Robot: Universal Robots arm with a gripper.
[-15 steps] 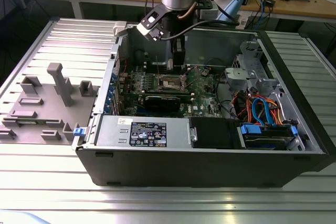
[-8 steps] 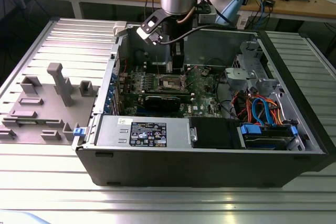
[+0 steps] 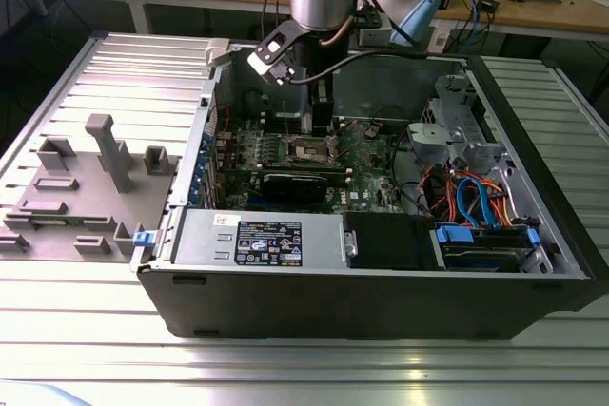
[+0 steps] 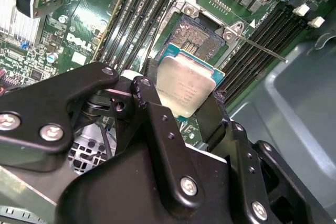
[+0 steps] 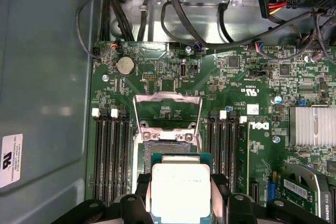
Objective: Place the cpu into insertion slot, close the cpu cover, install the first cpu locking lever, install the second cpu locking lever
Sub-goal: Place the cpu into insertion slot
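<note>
Claw [image 4: 182, 109] clamped shut on the cpu [image 4: 185, 85], gripping two opposite edges with the chip flat between the black fingers [image 4: 157, 124]. In both wrist views the cpu hangs over one edge of the insertion slot [image 5: 167, 141], not seated, with the socket's contact field bare. At the slot's far edge the cpu cover [image 5: 169, 96] stands swung open over the green motherboard [image 5: 236, 77]
</note>
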